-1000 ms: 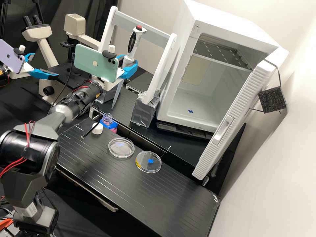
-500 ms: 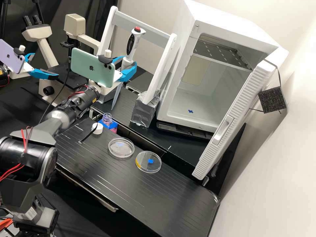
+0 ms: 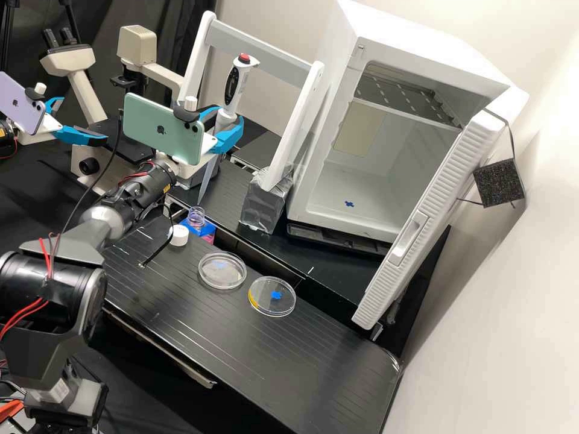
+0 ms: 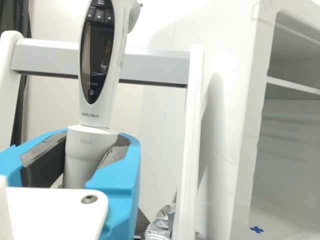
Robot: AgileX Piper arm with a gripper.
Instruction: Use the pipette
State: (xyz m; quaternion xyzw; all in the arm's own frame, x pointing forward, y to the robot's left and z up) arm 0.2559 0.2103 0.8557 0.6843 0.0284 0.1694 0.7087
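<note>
Smooth wall (image 3: pixel 274 21) backs a pincer (image 3: pixel 229 120) clasping the rounded pipette (image 3: pixel 233 85).

Blue fingers (image 4: pixel 125 172) clasp the pipette (image 4: pixel 97 95); behind it stands a white rack (image 4: pixel 155 66), and apart from it, an open cabinet (image 4: pixel 250 90).

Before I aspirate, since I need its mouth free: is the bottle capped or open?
Open: the bottle has a bare neck; the white cap rests near it.
</note>
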